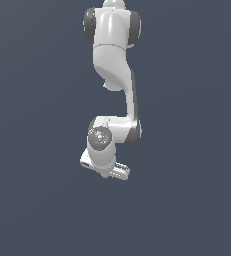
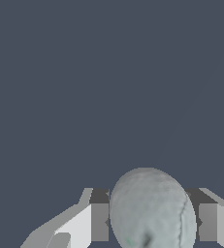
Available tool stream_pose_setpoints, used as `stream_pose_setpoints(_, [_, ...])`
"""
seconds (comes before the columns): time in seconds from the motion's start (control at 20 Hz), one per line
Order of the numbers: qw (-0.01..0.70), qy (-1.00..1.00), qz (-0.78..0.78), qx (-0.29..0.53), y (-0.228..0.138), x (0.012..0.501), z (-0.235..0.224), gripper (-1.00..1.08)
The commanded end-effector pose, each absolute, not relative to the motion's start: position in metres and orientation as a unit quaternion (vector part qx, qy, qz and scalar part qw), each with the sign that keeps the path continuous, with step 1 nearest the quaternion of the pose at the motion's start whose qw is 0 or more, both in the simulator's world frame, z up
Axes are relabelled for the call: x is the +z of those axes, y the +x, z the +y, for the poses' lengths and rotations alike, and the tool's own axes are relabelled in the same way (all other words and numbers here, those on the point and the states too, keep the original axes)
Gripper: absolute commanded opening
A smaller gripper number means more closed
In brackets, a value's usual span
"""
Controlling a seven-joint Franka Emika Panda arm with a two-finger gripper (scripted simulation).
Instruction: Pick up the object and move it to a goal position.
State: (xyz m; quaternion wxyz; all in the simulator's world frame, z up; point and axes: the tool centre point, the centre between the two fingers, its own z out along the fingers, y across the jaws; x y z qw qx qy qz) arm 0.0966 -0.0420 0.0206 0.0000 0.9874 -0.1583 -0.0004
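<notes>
Fingers (image 2: 100,222) of the gripper (image 2: 153,222) show in the wrist view as two grey pads with darker blocks above them, one on each side of the ball (image 2: 152,210). That ball, pale grey-green and faintly speckled, nearly fills the gap between them: each pad meets its flank with at most a thin wedge of background showing in between, so the gripper is closed against it at roughly the ball's width (the actual contact lines are hidden by the ball's own curve). A darker seam runs down one side of the ball, and a small dark fleck sits at its lower edge. White housing of the hand slopes away beside one finger. Behind everything lies a flat slate-blue surface (image 2: 84,72), crossed by a faint diagonal line.

From the exterior view, the arm (image 1: 114,55) hangs down the middle of the picture, white links with dark grey joints, bending at a lower joint toward the exterior view's left. A round speckled grey shape (image 1: 100,136) sits at the wrist, facing the camera. Below it is the white hand (image 1: 105,166), tilted, with its fingers not distinguishable at this size. The ball cannot be made out here. The same slate-blue background (image 1: 32,200) surrounds the arm.
</notes>
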Motion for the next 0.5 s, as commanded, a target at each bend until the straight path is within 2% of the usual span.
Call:
stream_pose_setpoints(0.0, [0.000, 0.987, -0.158, 0.000, 0.0969, 0.0210, -0.0420, -1.00])
stream_pose_setpoints(0.45, [-0.005, 0.986, -0.166, 0.018, 0.1042, 0.0305, -0.0357, -1.00])
